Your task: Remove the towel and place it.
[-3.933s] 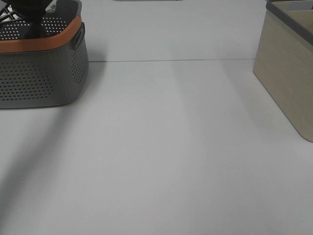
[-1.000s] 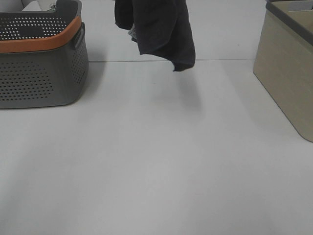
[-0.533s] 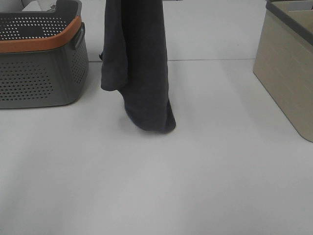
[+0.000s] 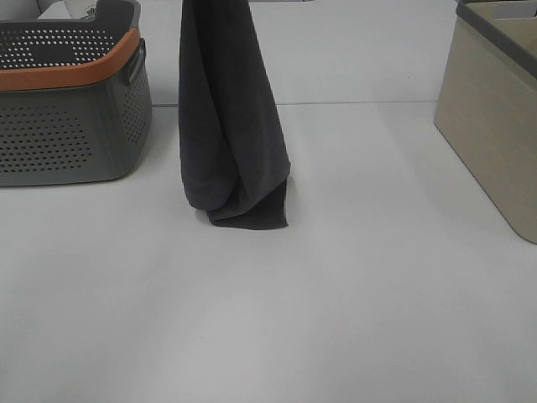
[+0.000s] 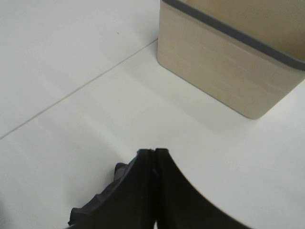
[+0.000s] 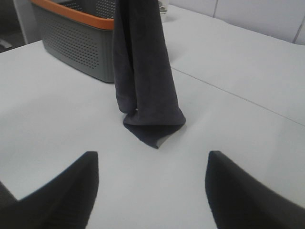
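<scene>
One end down — the towel (image 4: 231, 126) looks to be at the placing step, part-way onto the table (image 4: 336, 294).
It hangs in a tall fold from above the high view, its lower end touching the table and bunching there, near the basket (image 4: 67, 143) and well apart from the box (image 4: 495, 143). The left gripper (image 5: 155, 162) has its fingers pressed together with dark cloth showing beside them — I judge it pinches the towel's top. The right gripper (image 6: 151, 164) is spread wide and empty, low over the table, facing the towel. The next move probably calls for bringing the right gripper in to take hold of the towel too.
</scene>
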Motion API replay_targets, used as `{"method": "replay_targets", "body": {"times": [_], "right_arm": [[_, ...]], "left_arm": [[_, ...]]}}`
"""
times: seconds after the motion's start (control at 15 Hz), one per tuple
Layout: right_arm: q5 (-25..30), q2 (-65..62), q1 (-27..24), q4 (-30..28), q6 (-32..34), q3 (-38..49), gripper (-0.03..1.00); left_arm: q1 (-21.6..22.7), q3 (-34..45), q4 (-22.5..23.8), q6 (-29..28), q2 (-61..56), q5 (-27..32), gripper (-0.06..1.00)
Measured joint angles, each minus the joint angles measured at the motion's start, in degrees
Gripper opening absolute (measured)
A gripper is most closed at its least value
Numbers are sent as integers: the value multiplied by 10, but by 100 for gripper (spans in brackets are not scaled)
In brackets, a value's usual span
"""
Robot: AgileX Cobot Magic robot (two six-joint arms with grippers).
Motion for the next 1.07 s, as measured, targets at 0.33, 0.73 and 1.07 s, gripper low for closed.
{"method": "replay_targets", "body": {"times": [0.33, 0.73, 1.07], "right_arm": [[-7, 162, 0, 229, -296, 0, 64], [44, 370, 1, 461, -557, 0, 62], [-61, 521, 140, 580, -713, -1, 62]], "left_arm": [[0, 33, 0, 13, -36, -9, 0], [-23, 33, -10, 27, -74, -44, 0], [-50, 33, -26, 34, -74, -72, 0]]}}
